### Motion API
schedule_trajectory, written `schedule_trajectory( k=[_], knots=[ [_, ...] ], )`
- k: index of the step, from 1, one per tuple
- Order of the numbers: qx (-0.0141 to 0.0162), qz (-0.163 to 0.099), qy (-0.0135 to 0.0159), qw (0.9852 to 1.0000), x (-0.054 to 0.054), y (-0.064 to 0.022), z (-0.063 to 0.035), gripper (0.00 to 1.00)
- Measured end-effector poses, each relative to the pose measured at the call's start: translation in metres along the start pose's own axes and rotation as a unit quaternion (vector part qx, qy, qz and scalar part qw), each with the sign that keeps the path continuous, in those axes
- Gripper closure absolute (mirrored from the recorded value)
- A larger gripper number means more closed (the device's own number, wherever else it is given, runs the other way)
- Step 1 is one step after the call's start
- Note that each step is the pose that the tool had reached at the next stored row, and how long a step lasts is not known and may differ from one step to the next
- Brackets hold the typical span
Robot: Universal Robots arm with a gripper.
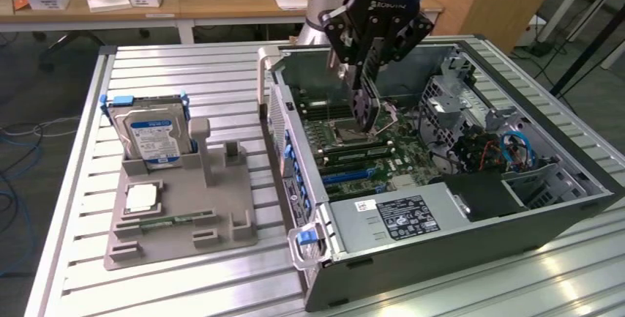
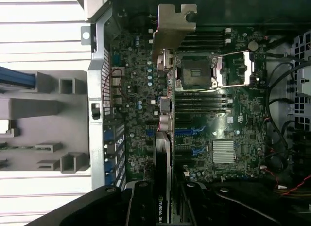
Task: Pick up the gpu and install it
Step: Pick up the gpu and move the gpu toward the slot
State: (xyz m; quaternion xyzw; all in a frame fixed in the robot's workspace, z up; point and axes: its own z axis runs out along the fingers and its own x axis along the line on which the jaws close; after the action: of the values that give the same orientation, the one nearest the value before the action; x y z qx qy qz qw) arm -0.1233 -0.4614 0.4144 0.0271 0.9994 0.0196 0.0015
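The slatted metal surface [image 1: 176,61] carries an open computer case [image 1: 508,236] toward its edge on the exterior view's right and a grey holder [image 1: 176,214] with a hard drive [image 1: 151,134] toward the opposite edge. We see the claw [image 1: 364,86] above the case mouth, clenched on the gpu [image 1: 367,121], which hangs on edge above the motherboard [image 2: 233,133]. In the wrist view the card's silvery bracket [image 2: 172,29] points away from the claw and lies beside the CPU socket [image 2: 194,73].

We judge three hazards. The bracket may catch on the case's rear wall [image 2: 99,114] if the card drifts toward it. The lower edge may strike the socket or the memory sticks [image 2: 201,102] if it descends off the line of the blue slots [image 2: 187,132]. The thin board may also pivot in so narrow a hold, arriving tilted.

Room is open directly above the board. The rear wall bounds it on one side, the cables [image 1: 508,148] and drive cage on the other, and the power supply [image 1: 400,218] toward the surface's near edge.
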Motion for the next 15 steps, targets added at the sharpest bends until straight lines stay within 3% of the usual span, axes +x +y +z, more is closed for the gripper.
schedule_trajectory(
  k=[15],
  knots=[
    [0.0, 0.0, 0.0, 1.0, -0.023, 0.0013, 0.0001, 0.74]
  ],
)
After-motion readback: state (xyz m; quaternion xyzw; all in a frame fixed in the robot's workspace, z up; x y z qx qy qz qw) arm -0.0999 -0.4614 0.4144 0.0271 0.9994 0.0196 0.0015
